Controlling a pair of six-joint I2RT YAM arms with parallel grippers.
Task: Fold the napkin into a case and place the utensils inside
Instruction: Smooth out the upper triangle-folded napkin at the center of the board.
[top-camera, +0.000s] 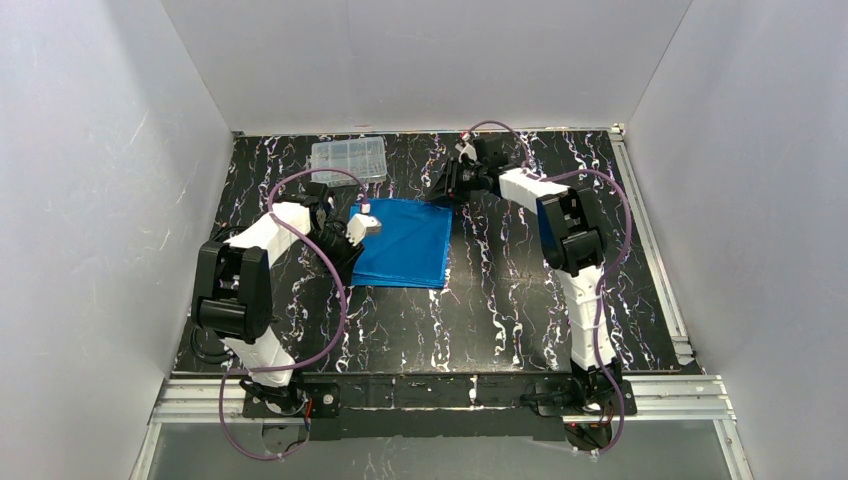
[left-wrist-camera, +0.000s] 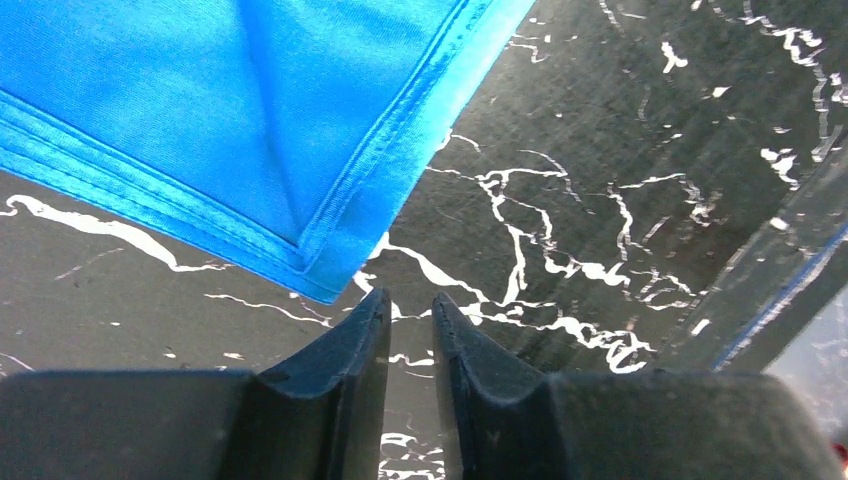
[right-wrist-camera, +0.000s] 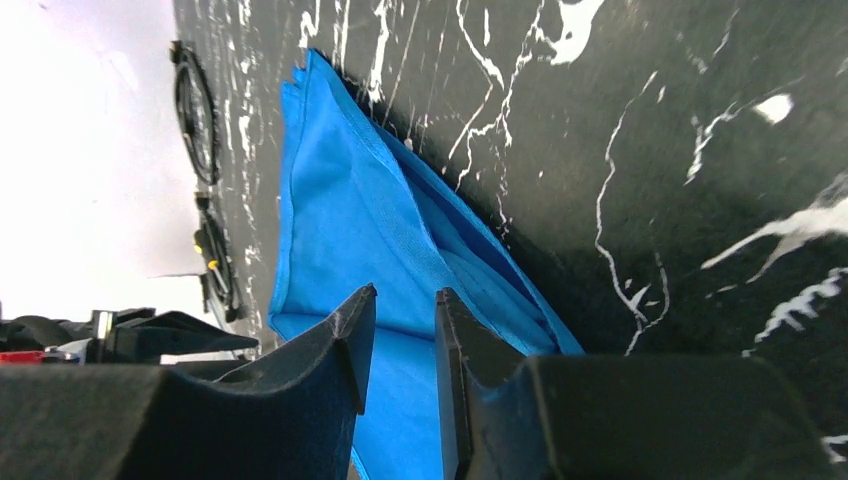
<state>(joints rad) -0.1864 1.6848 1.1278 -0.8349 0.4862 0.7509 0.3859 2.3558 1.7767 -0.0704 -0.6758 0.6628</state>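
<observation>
left claw (left-wrist-camera: 408, 300): jaws parted by a narrow gap, nothing between them, tips just off a corner of the folded napkin (left-wrist-camera: 250, 120). right claw (right-wrist-camera: 405, 292): jaws narrowly parted above the napkin's far right corner, no cloth pinched. napkin lies flat mid-bench (top-camera: 500, 310), near clear box (top-camera: 349, 159).

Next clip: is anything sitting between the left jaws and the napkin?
Nothing visible does. In the left wrist view only a short strip of bare table separates the left jaws from the nearest corner of the folded napkin. The clear box lies farther back, off that line.
</observation>
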